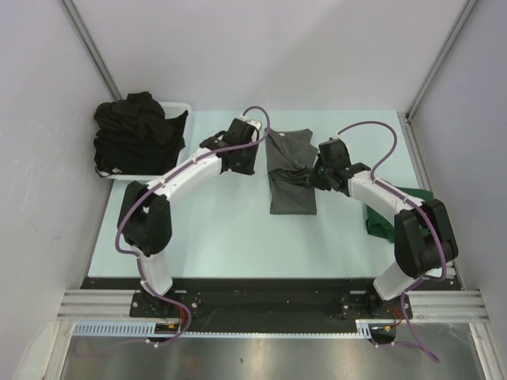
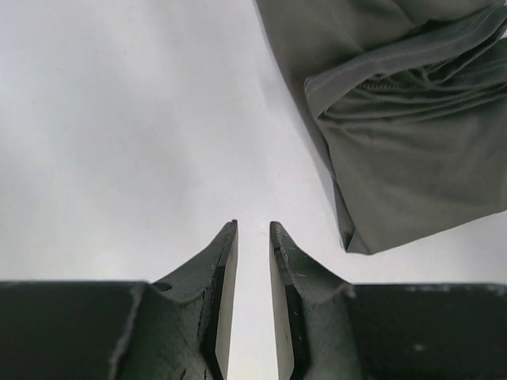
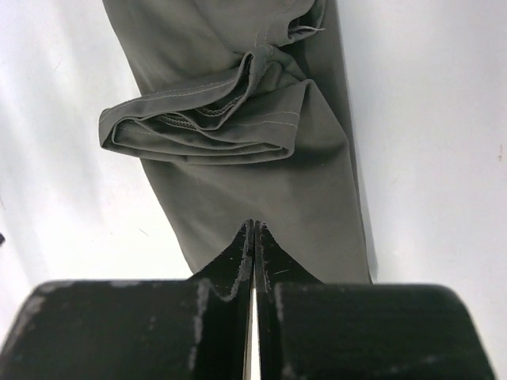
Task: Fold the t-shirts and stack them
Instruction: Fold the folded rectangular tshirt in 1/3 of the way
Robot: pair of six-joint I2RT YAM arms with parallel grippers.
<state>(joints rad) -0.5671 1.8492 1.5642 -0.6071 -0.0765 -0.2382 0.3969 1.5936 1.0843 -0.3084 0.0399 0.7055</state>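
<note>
A charcoal grey t-shirt (image 1: 291, 172) lies partly folded in a long strip at the table's middle, with a bunched sleeve across it (image 3: 214, 119). My left gripper (image 1: 244, 161) hovers over bare table just left of the shirt (image 2: 412, 119). Its jaws (image 2: 253, 224) stand slightly open with nothing between them. My right gripper (image 1: 312, 176) is at the shirt's right edge. Its jaws (image 3: 253, 224) are shut tip to tip above the grey fabric, and no cloth shows between them. A dark green t-shirt (image 1: 386, 215) lies at the right, partly hidden by the right arm. Several black t-shirts (image 1: 136, 131) are heaped at the back left.
The black heap fills a white plastic basket (image 1: 181, 107) at the table's back left corner. Grey walls and metal frame posts close in the table on three sides. Both arm bases stand at the near edge.
</note>
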